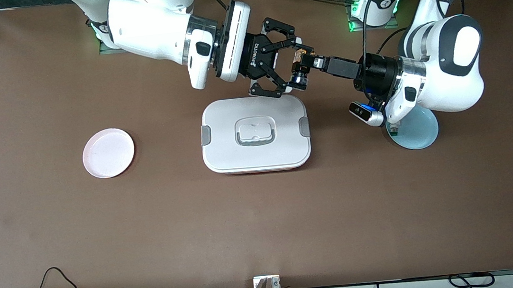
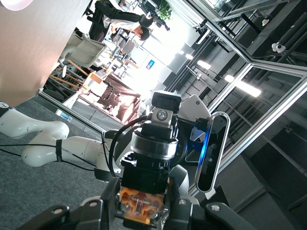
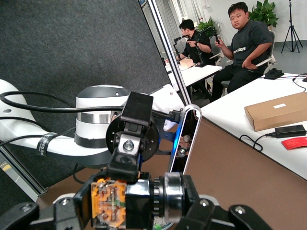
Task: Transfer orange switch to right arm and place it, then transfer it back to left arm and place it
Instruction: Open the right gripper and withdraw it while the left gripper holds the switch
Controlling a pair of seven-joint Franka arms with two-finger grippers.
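Switch: the orange switch (image 1: 299, 70) is a small black cylinder with a silver collar and an orange-and-clear contact block at one end; in my left wrist view (image 2: 144, 191) the orange block faces the camera, in my right wrist view (image 3: 132, 199) it lies sideways.
Where it is: up in the air, over the table just past the box's edge on the side toward my bases, between my two grippers.
Left gripper: my left gripper (image 1: 306, 61) has its fingers closed on the switch's orange end, and its black fingers (image 2: 184, 211) press either side of that block.
Right gripper: my right gripper (image 1: 291, 64) also holds the switch, its fingers (image 3: 211, 213) part-way closed on the switch's two ends.
Arms: both arms (image 1: 153, 26) reach in from their bases and meet nose to nose over the middle of the table.
Box: the white box (image 1: 255, 134) with grey clips sits on the table, just nearer the front camera than the spot under the switch.
Plates: a pink plate (image 1: 108, 153) lies toward my right arm's end; a pale blue plate (image 1: 420, 134) lies toward my left arm's end, partly under my left arm.
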